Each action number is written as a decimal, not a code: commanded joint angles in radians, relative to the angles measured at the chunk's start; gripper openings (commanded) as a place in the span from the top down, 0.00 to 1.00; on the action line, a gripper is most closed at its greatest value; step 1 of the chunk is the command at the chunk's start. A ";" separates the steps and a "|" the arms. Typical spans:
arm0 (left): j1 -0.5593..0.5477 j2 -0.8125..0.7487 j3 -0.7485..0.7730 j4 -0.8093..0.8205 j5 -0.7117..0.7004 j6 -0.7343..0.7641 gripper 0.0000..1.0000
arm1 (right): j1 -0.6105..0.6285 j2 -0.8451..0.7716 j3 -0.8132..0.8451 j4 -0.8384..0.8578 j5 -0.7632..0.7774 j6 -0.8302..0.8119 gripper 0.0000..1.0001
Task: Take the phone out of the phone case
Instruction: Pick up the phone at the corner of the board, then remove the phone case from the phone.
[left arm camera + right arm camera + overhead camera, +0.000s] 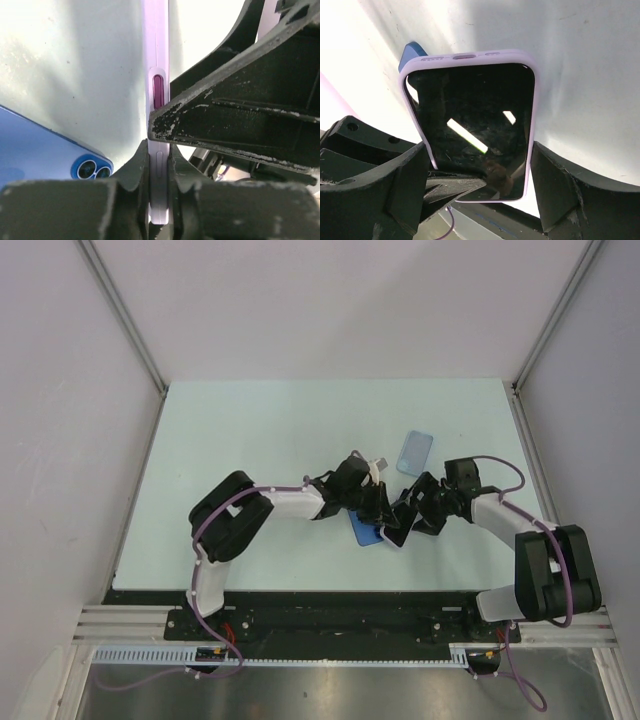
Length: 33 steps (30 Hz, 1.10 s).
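Centrally, toward near half of table [250, 430], both arms meet. Far half and left side open; white walls stand past edges. Lilac phone case [465, 56] held between both grippers, phone [475, 125] seated inside, dark screen showing. Right gripper [480, 172] jaws wide, clamping case across its width. Left gripper [159, 165] jaws narrow, pinching case across its thin edge. Blue phone [45, 155] flat on table just beside. Pale blue case [414, 452] lies apart, toward far right; contents unclear.

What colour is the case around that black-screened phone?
Pale lilac case, clearest in the right wrist view.
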<state>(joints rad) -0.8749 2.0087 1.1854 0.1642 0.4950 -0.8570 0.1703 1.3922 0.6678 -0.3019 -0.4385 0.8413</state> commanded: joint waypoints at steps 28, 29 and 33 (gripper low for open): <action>0.140 -0.553 -0.343 0.599 0.016 -0.458 1.00 | -0.142 -0.535 0.015 0.210 -0.499 0.027 0.13; 0.145 -0.561 -0.342 0.601 0.016 -0.461 1.00 | -0.135 -0.532 0.015 0.258 -0.494 0.060 0.14; 0.146 -0.587 -0.352 0.627 0.010 -0.473 1.00 | -0.097 -0.492 0.013 0.395 -0.467 0.139 0.22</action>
<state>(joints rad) -0.7338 1.4971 0.8375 0.6254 0.5167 -1.2705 0.0486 0.8738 0.6590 -0.1112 -0.9066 0.8654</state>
